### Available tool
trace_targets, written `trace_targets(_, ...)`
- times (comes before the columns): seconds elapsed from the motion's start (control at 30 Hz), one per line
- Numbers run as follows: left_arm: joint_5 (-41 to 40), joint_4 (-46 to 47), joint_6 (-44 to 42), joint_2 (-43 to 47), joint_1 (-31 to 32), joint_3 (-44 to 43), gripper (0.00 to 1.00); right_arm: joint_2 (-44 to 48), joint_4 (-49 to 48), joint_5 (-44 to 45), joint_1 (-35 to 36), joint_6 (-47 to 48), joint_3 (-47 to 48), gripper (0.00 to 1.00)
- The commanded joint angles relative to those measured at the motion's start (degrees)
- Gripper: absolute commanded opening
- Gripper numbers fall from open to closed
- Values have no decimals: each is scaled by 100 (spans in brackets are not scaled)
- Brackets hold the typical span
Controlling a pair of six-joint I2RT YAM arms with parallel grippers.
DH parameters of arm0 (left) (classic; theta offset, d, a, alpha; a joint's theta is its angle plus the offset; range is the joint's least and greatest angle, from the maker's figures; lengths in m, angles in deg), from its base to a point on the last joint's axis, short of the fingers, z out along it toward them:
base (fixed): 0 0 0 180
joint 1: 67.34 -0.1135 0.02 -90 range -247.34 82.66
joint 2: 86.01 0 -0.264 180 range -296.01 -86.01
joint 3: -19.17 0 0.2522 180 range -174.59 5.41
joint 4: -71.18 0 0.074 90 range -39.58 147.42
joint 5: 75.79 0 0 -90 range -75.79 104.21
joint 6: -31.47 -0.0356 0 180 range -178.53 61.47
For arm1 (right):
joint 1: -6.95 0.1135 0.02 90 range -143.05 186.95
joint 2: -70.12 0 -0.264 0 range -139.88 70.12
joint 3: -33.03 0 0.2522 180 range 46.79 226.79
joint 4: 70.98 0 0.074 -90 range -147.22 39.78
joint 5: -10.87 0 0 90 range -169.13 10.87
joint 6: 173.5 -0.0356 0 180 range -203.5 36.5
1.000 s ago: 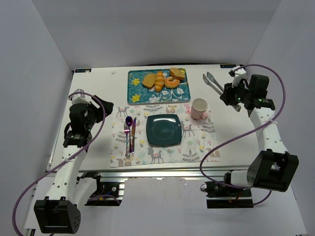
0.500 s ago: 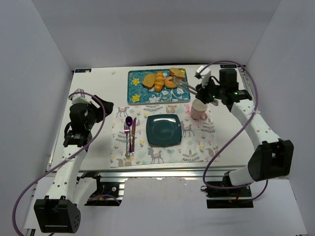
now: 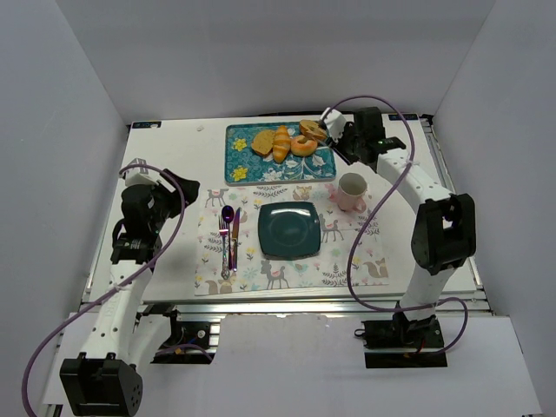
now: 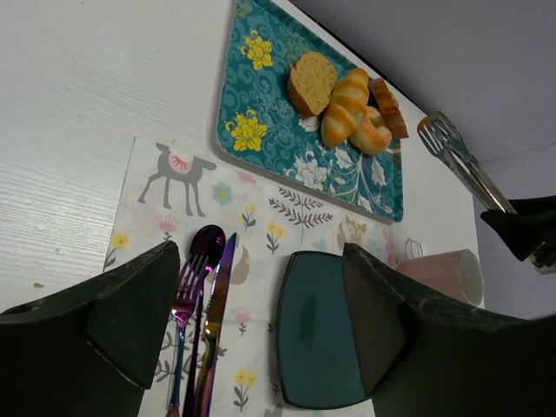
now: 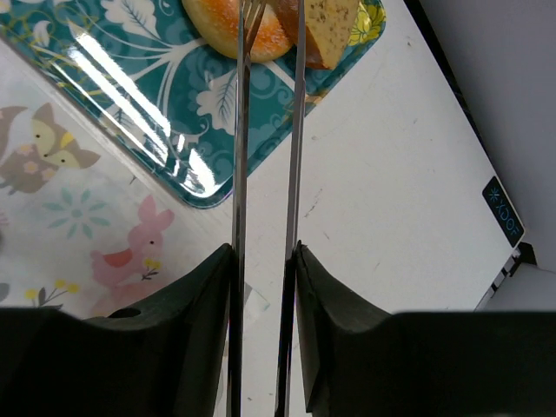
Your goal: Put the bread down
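Observation:
The bread, a golden slice with a brown crust, lies at the right end of the teal tray. It also shows in the right wrist view and the left wrist view. My right gripper is shut on metal tongs. The two tong arms stand slightly apart and reach over the tray's right end beside the bread; their tips are cut off by the top of the right wrist view. My left gripper is open and empty over the bare table, left of the placemat.
A dark teal square plate sits mid-placemat, with a purple fork, spoon and knife to its left and a pink cup at its right rear. The tray also holds a duller tan slice, a croissant and an orange roll.
My right arm has swung left from the table's back right, carrying the tongs over to the tray's right end by the bread. The left arm has barely moved.

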Motion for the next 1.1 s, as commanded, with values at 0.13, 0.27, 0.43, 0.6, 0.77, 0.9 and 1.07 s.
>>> trace_targets(0.13,-119,105,208,217,11,226,84,-326,-444,207,8,296,574,42)
trace_targets(0.27,-145,123,217,200,2,235,84,-466,-515,163,8,261,618,43)
trace_targets(0.43,-136,158,234,147,2,235,84,-739,-506,189,9,270,829,44)
trace_targets(0.6,-136,149,199,85,2,217,85,-984,-524,207,17,270,978,44)
trace_targets(0.77,-145,167,190,59,11,217,84,-1099,-523,233,8,305,1057,45)
trace_targets(0.9,-145,211,217,41,11,235,85,-1187,-585,312,9,358,1066,45)
trace_targets(1.07,-128,237,217,-29,2,200,85,-1380,-576,400,17,410,1172,43)
